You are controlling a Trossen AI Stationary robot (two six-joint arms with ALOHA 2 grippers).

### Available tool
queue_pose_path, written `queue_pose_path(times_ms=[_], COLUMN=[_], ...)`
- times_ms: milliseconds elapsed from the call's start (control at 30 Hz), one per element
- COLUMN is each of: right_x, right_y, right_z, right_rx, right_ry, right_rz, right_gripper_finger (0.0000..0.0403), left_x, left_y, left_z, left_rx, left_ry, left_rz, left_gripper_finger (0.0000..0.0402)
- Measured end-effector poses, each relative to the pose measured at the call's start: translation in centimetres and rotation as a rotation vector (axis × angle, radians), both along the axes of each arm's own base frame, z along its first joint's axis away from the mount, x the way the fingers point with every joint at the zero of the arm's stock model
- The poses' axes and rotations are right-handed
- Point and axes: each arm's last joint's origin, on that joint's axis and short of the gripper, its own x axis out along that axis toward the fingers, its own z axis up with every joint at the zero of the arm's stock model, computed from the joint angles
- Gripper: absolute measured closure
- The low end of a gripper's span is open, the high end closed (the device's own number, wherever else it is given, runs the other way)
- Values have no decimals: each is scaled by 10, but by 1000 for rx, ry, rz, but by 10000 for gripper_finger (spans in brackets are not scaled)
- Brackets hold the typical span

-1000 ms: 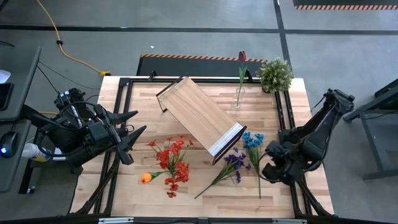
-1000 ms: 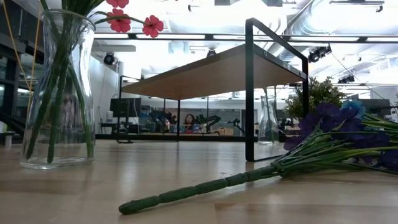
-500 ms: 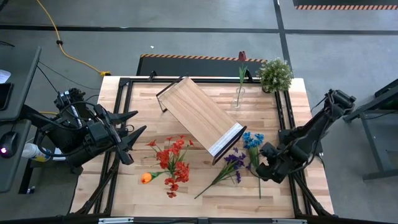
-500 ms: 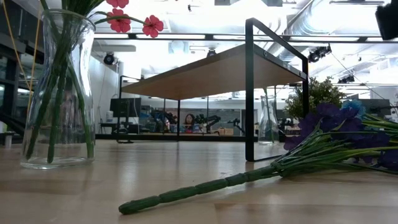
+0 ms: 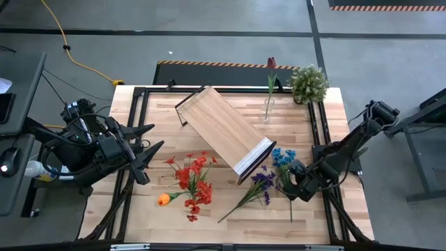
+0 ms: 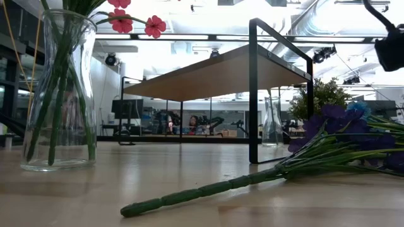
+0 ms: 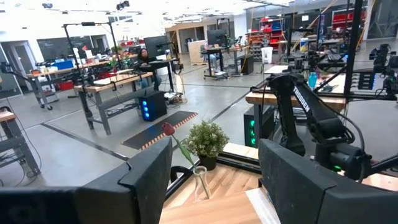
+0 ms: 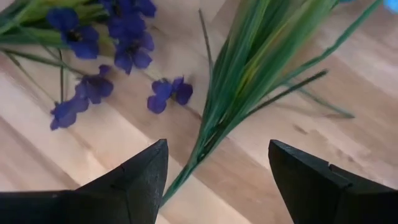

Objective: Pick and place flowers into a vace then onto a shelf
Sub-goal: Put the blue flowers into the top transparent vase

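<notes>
My right gripper (image 5: 290, 183) hangs open just above the green stalks (image 8: 231, 93) of the blue flowers (image 5: 283, 157), which lie flat on the table; its fingers stand on either side of the stalks without touching them. The purple flowers (image 5: 262, 181) lie beside them, their stem (image 6: 202, 189) flat on the wood. Red flowers (image 5: 194, 178) stand in a wide glass vase (image 6: 58, 94). An orange flower (image 5: 164, 199) leans out of it. A maroon bloom stands in a narrow vase (image 5: 267, 109). The shelf (image 5: 224, 130) stands at a slant mid-table. My left gripper (image 5: 155, 155) waits open at the left edge.
A bushy potted plant (image 5: 308, 83) stands at the far right corner, next to the narrow vase. The dark frame rails (image 5: 132, 132) run along the table's edges. Bare wood shows along the near edge (image 5: 230, 230) and left of the shelf. People sit at desks far behind.
My right gripper has moved toward the table's left and down, from beside the blue flowers to a place over their stalks, staying open. The flowers have kept still.
</notes>
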Motion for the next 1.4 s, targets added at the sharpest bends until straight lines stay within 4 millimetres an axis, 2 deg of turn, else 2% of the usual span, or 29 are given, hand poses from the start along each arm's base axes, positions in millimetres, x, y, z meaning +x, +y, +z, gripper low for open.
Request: queue_pose_path(times_ms=[433, 733, 1033, 1400], right_x=[8, 10, 10, 21], right_y=[-12, -9, -9, 3], right_z=[0, 1, 0, -26], right_rx=[-35, -7, -13, 4], right_ry=[-6, -23, -26, 82], right_rz=[-45, -26, -28, -8], right_gripper_finger=[147, 171, 174, 172], left_x=[0, 0, 0, 0], left_y=[0, 0, 0, 0], left_z=[0, 0, 0, 0], left_rx=[0, 0, 3, 3], left_ry=[0, 0, 2, 2], left_rz=[0, 0, 0, 0], left_gripper_finger=[129, 130, 131, 131])
